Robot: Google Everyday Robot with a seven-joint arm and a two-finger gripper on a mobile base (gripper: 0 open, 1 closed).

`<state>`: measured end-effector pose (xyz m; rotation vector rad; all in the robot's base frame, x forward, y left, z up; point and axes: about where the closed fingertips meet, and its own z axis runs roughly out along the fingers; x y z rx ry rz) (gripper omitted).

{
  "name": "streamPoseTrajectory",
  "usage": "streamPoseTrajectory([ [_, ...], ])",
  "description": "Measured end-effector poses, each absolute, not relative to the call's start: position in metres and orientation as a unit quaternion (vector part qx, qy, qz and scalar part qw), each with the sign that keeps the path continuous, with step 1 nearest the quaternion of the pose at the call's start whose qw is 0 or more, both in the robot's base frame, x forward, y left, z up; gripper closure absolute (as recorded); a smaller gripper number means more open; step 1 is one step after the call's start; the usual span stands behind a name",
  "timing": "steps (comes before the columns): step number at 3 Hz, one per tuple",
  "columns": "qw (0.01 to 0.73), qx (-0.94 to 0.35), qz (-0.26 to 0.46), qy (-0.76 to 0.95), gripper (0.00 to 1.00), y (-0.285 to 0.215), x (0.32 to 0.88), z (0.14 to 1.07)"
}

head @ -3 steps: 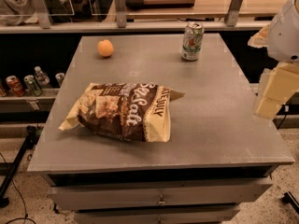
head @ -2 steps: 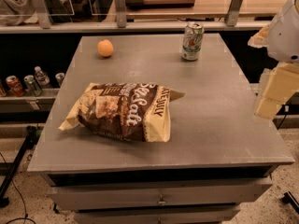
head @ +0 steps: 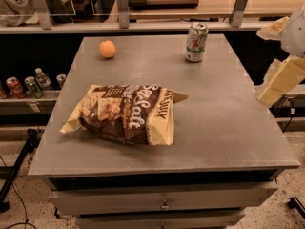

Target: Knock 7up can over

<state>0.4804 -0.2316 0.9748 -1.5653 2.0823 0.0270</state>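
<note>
7up can (head: 196, 42) upright, far worktop (head: 228, 123) edge | my tool (head: 281, 81) seemingly the cream piece right of worktop, partly cut off | its state I can't make out

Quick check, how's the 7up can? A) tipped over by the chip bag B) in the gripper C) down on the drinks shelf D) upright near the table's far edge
D: the 7up can stands upright near the far edge of the table, apart from the gripper off the right side.
</note>
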Motion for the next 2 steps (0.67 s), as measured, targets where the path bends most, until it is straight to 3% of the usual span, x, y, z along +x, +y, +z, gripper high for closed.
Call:
streamPoseTrajectory([
  [2,0.334,-0.497,0.028,0.8,0.0,-0.252,0.546,0.953],
])
